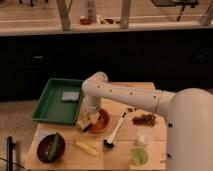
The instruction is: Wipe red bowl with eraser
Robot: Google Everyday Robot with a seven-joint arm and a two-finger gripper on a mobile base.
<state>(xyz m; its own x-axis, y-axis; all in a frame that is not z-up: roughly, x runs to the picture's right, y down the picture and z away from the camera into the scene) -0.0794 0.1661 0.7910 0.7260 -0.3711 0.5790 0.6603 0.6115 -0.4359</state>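
The red bowl (101, 121) sits on the wooden table, near its middle, partly covered by my arm. My gripper (88, 121) hangs from the white arm and is down at the bowl's left rim. A tan block, the eraser (83, 123), sits at the gripper's tip, touching the bowl's left edge. The arm reaches in from the right, over the table.
A green tray (54, 104) with a grey-blue block (70, 96) lies at the left back. A dark bowl (50, 147) with a green item is front left. A corn cob (86, 148), a black-and-white brush (115, 131), a brown pile (144, 119), a cup (144, 137) and a green-tinted glass (139, 156) lie nearby.
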